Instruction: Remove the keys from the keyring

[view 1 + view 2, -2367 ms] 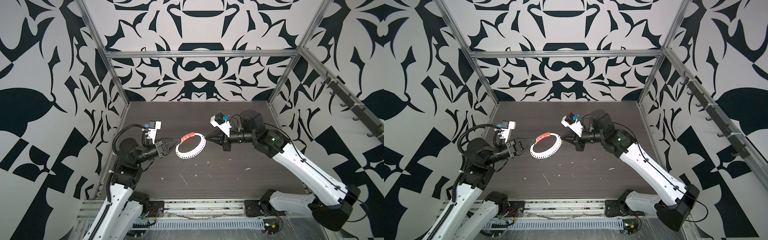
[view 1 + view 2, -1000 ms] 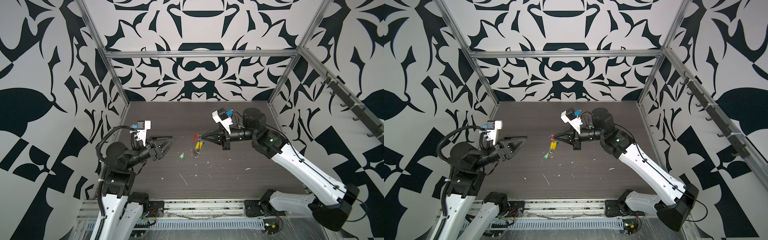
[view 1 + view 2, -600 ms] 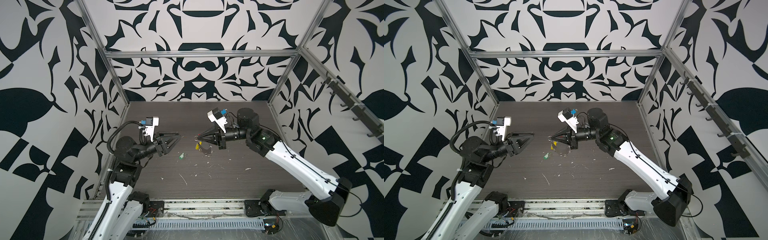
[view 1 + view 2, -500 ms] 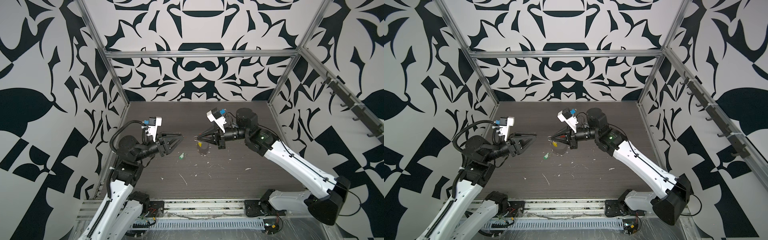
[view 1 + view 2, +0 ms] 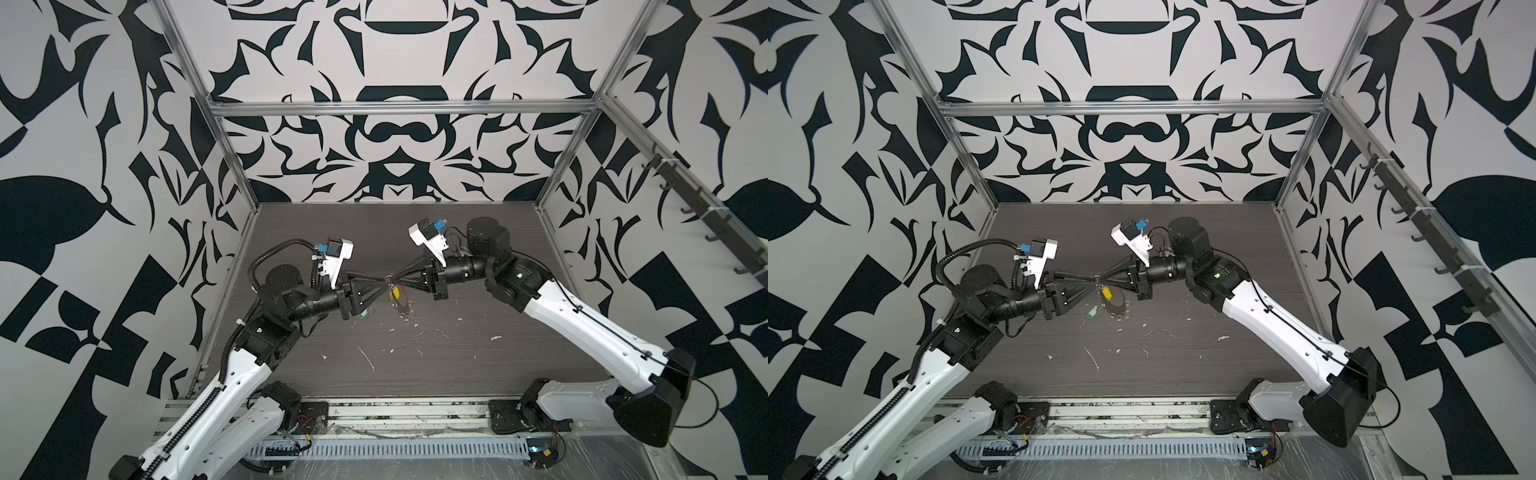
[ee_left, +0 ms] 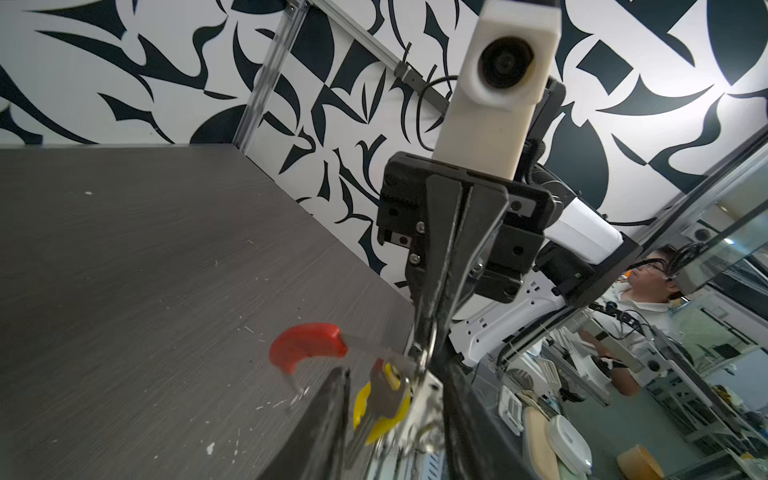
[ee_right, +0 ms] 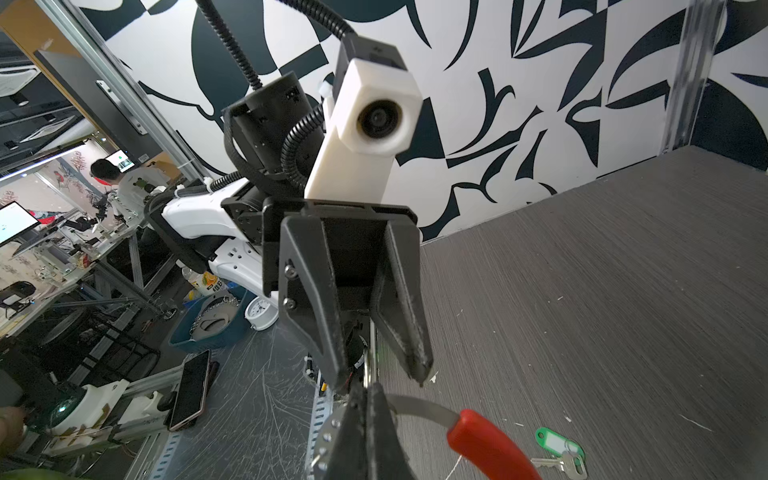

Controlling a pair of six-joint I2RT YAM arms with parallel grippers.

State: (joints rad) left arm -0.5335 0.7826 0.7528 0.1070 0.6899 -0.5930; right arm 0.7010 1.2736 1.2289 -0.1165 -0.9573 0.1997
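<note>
You're halfway. The green-headed key lies free on the dark wood-grain surface. The yellow-headed key hangs on the large, thin grey metal keyring with its red sleeve. Your right gripper holds it aloft, jaws pinching the hoop. Your left gripper has its jaws spread around the yellow one.

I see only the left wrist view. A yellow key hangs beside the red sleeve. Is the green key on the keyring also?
Observer: No, the green key lies on the table, off the keyring.
Operator: Where on the table?
Observer: In a top view the green key lies just left of the hanging keyring.
Operator: How stands my left hand?
Observer: The right wrist view shows the left hand with jaws apart.
</note>
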